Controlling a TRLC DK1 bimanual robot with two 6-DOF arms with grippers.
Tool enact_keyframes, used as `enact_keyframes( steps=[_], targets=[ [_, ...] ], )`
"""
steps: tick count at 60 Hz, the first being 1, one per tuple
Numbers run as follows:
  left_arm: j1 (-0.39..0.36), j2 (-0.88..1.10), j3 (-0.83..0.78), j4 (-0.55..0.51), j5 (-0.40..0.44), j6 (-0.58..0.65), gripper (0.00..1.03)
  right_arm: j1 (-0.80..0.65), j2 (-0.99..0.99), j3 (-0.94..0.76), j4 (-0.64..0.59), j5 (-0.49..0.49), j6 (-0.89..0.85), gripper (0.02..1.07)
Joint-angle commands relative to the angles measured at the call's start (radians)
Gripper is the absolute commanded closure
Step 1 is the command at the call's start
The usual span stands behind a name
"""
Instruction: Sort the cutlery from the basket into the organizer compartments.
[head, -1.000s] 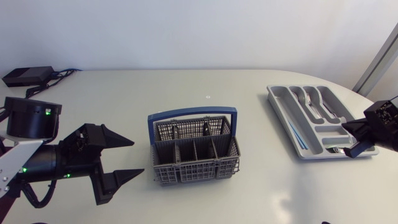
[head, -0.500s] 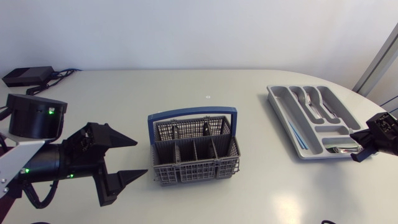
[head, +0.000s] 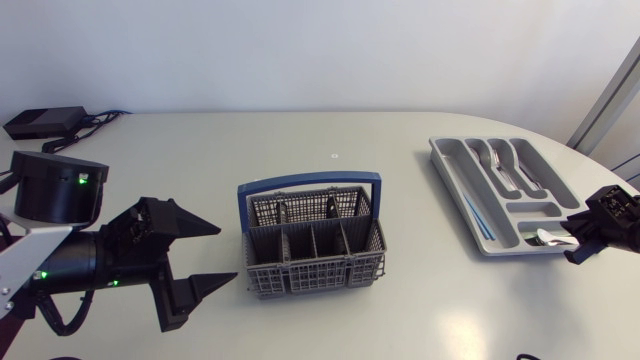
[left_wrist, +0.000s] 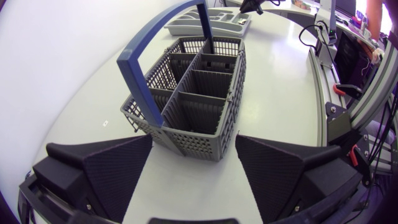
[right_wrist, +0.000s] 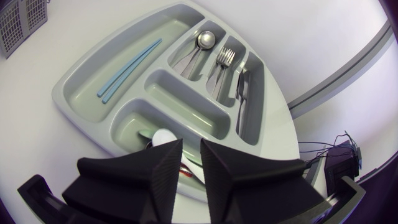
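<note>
The grey cutlery basket (head: 313, 245) with a blue handle stands mid-table, its cells all empty. My left gripper (head: 225, 254) is open just left of it; in the left wrist view the basket (left_wrist: 193, 93) sits ahead of the spread fingers (left_wrist: 106, 171). The grey organizer (head: 470, 195) lies at the right. My right gripper (head: 575, 240) hovers at its near right corner. In the right wrist view its fingers (right_wrist: 166, 168) stand slightly apart over the small near compartment, where a white spoon (right_wrist: 163, 137) lies. Blue chopsticks (right_wrist: 127, 70), spoons (right_wrist: 198, 46), forks (right_wrist: 221, 62) and knives (right_wrist: 242, 93) fill other compartments.
A black power brick with cables (head: 40, 122) lies at the far left corner. The organizer's middle compartment (right_wrist: 186, 102) holds nothing. The table's right edge runs close behind the right gripper.
The right gripper came down toward the organizer's near compartment and its fingers parted; the white spoon now shows in the near compartment. The left arm barely shifted.
</note>
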Motion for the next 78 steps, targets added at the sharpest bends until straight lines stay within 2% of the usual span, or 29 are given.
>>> enact_keyframes(
  steps=[1,8,18,30,32,40,46,55,61,78],
  targets=[
    [-0.005,-0.02,0.026,-0.009,-0.001,-0.019,0.11,-0.01,-0.034,-0.025,0.002,0.005,-0.03,0.58],
    [0.007,-0.031,0.023,-0.017,-0.003,-0.017,0.11,-0.01,-0.102,-0.04,-0.012,0.001,-0.016,0.44],
    [0.056,-0.046,0.008,-0.02,-0.005,-0.006,0.11,0.045,-0.35,-0.114,-0.153,-0.02,0.028,0.44],
    [0.102,-0.014,-0.025,0.012,-0.009,0.001,0.12,0.289,-0.605,-0.198,-0.317,0.018,0.174,0.45],
    [0.096,0.009,-0.031,0.023,-0.014,0.001,0.13,0.361,-0.64,-0.204,-0.35,0.038,0.214,0.46],
    [0.102,0.075,-0.035,0.072,-0.034,0.0,0.33,0.608,-0.691,-0.219,-0.362,0.15,0.366,0.63],
    [0.101,0.099,-0.052,0.121,-0.032,0.001,0.46,0.782,-0.674,-0.207,-0.351,0.221,0.482,0.8],
    [0.064,0.124,-0.054,0.15,-0.032,-0.014,0.64,0.921,-0.593,-0.184,-0.31,0.262,0.57,1.02],
    [0.033,0.139,-0.049,0.156,-0.032,-0.022,0.7,0.995,-0.531,-0.169,-0.284,0.273,0.622,1.02],
    [0.006,0.247,-0.019,0.225,-0.032,-0.023,0.7,1.158,-0.401,-0.126,-0.238,0.314,0.709,1.02]
  ],
)
